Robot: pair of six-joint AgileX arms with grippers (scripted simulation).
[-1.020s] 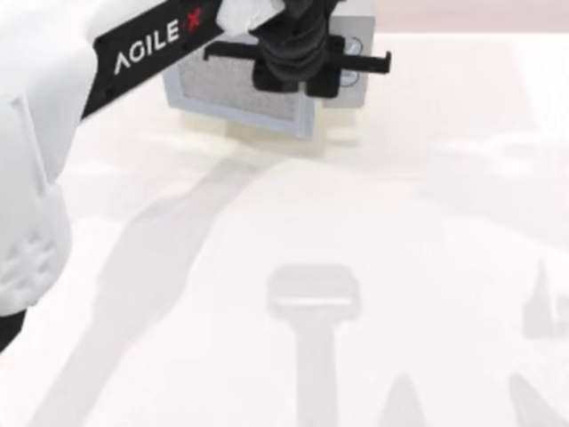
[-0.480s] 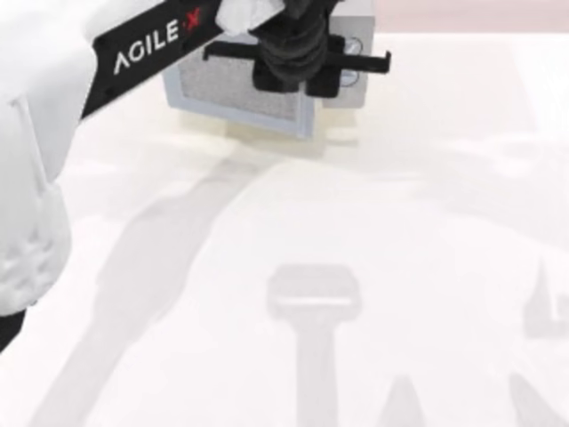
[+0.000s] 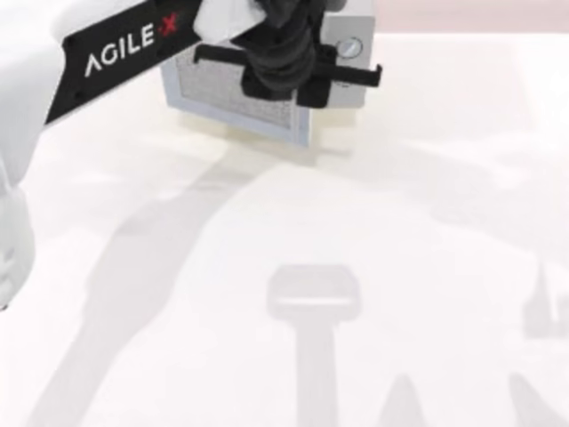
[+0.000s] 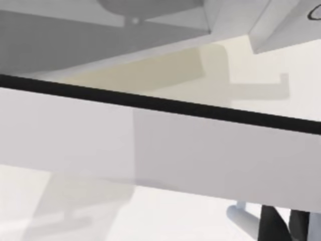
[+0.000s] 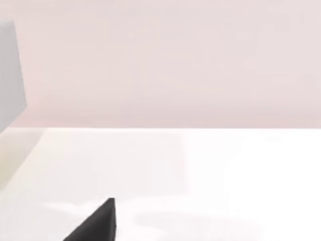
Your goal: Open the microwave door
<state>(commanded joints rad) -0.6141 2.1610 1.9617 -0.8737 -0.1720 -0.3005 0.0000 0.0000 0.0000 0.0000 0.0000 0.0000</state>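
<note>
At the top middle of the frame, the left gripper (image 3: 307,92) sits at the free edge of the microwave door (image 3: 233,96), its grip hidden from me, and should pull the slightly open door in a slow curve

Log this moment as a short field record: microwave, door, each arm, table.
microwave: at the table's far edge, left of centre, knob panel on its right
door: ajar, free edge swung out toward the table's near side
left end effector: at the door's free edge, fingers hidden
right arm: out of the top view; only a dark tip in its wrist view
table: arm shadows only
</note>
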